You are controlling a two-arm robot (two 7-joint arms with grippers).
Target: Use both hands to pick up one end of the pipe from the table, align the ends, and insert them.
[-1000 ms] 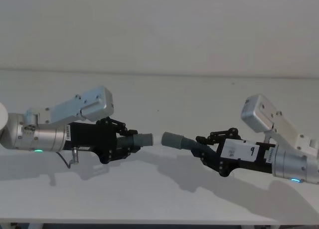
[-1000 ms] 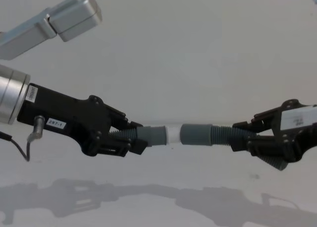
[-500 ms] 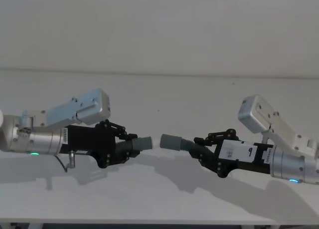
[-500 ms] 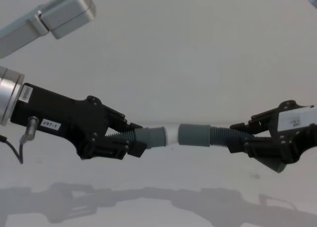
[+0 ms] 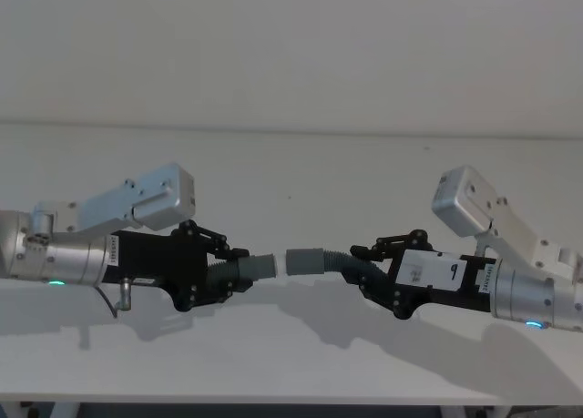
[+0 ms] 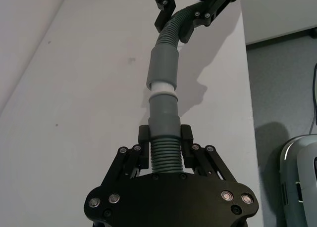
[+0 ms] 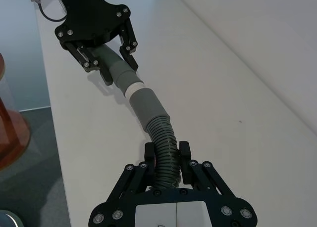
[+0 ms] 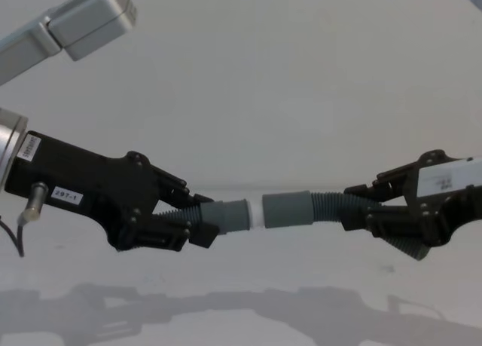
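The left gripper (image 5: 239,274) was clamped on the ribbed section of the left hose piece (image 5: 250,270), held above the white counter (image 5: 291,345). That piece was dark grey, with a smooth cuff ending in a narrower white tip (image 8: 256,213). The tip met the mouth of the wider grey socket cuff (image 8: 288,209) on the right hose piece (image 5: 321,259), with a short white band exposed between the two cuffs. The right piece bent where its ribs began and ran back into the right gripper (image 5: 366,270), which was closed on its ribbed part. Both pieces hung in the air between the arms, roughly level and in line. The arms' shadows lay on the counter beneath. Nothing stood between the two cuffs.
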